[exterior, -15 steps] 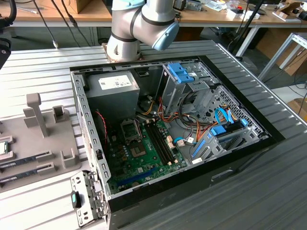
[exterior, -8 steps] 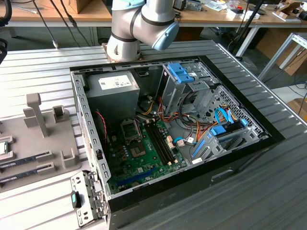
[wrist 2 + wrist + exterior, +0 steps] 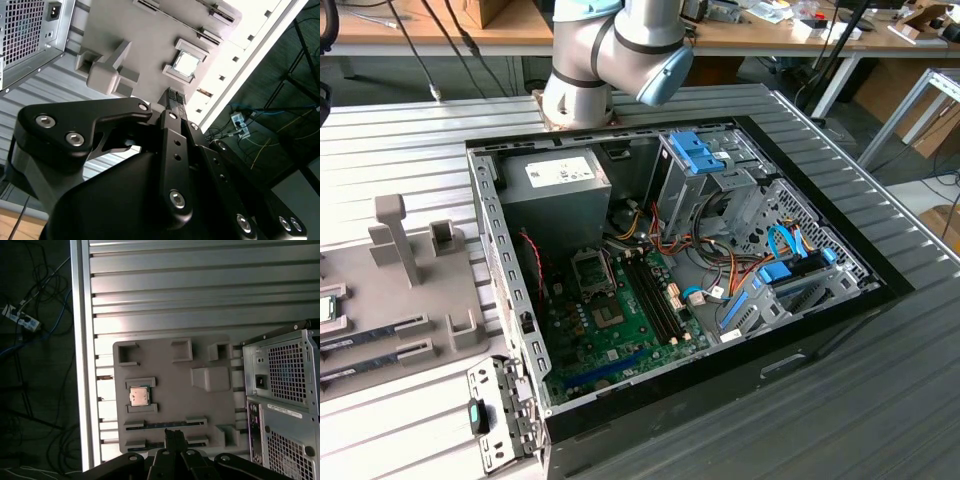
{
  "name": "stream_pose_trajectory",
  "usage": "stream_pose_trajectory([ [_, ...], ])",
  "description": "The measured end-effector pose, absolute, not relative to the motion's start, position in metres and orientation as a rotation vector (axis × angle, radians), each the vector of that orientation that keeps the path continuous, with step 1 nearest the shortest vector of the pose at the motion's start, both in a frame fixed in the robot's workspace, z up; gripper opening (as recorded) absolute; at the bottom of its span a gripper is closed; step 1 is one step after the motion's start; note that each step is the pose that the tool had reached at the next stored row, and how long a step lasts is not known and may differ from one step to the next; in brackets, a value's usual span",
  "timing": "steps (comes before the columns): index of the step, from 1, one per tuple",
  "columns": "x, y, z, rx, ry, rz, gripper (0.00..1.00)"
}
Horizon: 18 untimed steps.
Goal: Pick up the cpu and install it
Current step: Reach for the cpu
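Hovering well above grey tray [image 3: 170, 405]: gripper [image 3: 173, 432], jaws pressed together, nothing held. Cpu [image 3: 139, 396] flat in bracketed nest near tray edge beside table rim [image 3: 84, 365]. Best: open jaws, centre over chip, grip unbracketed sides.

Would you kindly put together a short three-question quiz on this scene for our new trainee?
1. True or false: the cpu lies in its holder on the grey tray, apart from the gripper.
2. In the first wrist view, what stands beside the grey tray? A) a computer case B) a monitor C) a keyboard
3. Fill in: the gripper is ___ and holds nothing.

Key: 1 true; 2 A; 3 shut.
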<state>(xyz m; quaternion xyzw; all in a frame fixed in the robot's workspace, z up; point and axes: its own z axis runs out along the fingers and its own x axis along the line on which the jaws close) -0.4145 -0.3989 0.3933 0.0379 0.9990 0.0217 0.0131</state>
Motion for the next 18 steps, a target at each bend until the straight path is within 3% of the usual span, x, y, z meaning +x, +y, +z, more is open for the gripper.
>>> stream_pose_trajectory([
  [18,-0.4249,-0.3990,0.3933,0.118,3.112,0.068,0.11],
])
